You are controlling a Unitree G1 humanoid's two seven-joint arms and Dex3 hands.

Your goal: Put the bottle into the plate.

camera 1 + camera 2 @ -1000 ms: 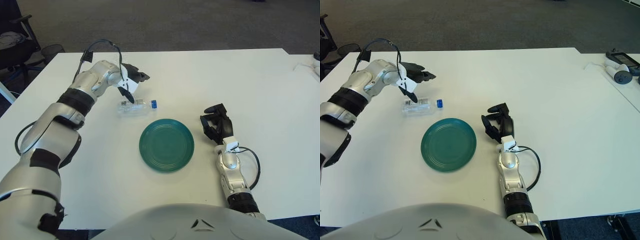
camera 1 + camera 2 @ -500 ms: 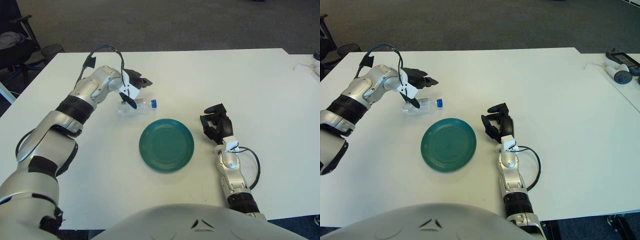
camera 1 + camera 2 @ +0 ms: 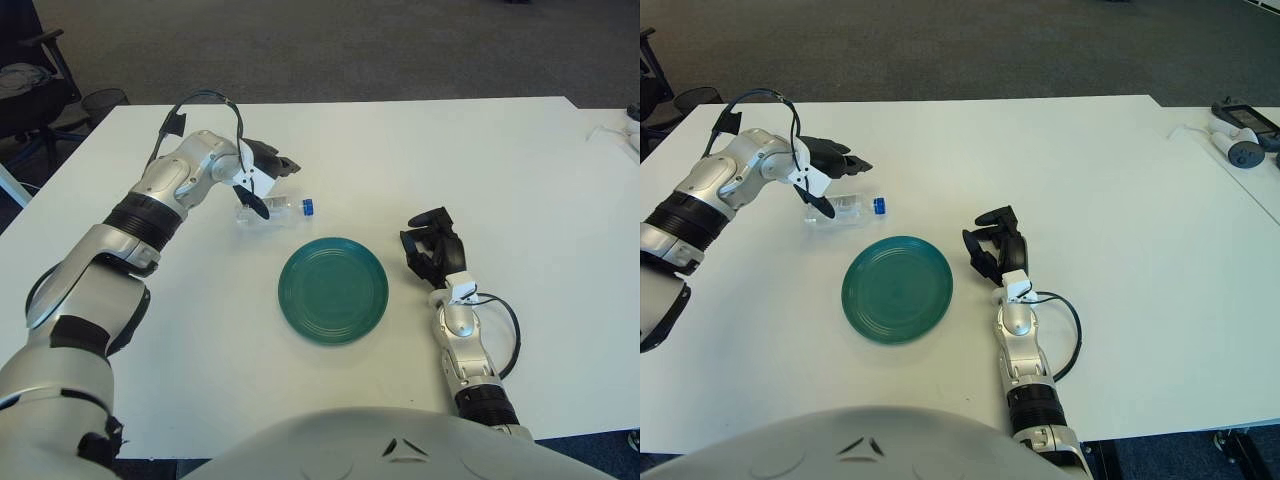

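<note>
A clear plastic bottle point(image 3: 272, 211) with a blue cap point(image 3: 308, 208) lies on its side on the white table point(image 3: 500, 170), cap pointing right. A round green plate point(image 3: 333, 290) sits just in front and to the right of it, with nothing on it. My left hand point(image 3: 275, 188) hovers over the bottle's left half. Its thumb point(image 3: 258, 206) hangs in front of the bottle and its fingers point(image 3: 283, 162) spread behind it, not closed on it. My right hand point(image 3: 432, 246) rests on the table right of the plate, fingers relaxed, holding nothing.
A dark office chair point(image 3: 25, 85) stands beyond the table's far left corner. Small grey and white devices point(image 3: 1238, 135) lie on an adjoining table at the far right. My own torso point(image 3: 400, 450) fills the bottom edge of the view.
My left hand was already straddling the bottle and has barely moved. The bottle, plate and right hand have not moved.
</note>
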